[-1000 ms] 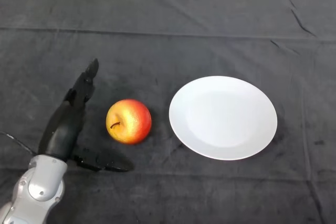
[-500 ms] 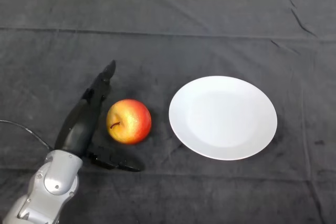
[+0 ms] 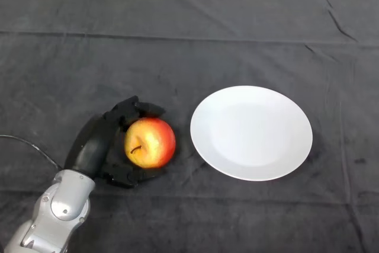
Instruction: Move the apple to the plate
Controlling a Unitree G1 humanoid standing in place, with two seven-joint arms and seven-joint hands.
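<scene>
A red and yellow apple (image 3: 150, 142) lies on the dark cloth left of the white plate (image 3: 251, 132), stem facing me. My left hand (image 3: 98, 144) wraps it from the left: the fingers curl over its far side and the thumb hooks under its near side. The plate holds nothing.
The dark cloth (image 3: 189, 28) covers the whole table, with a few creases at the far right. A narrow gap of cloth separates the apple from the plate's left rim.
The straight fingers have curled round the apple's far side and the thumb has closed in beneath it. The apple has shifted slightly right, toward the plate.
</scene>
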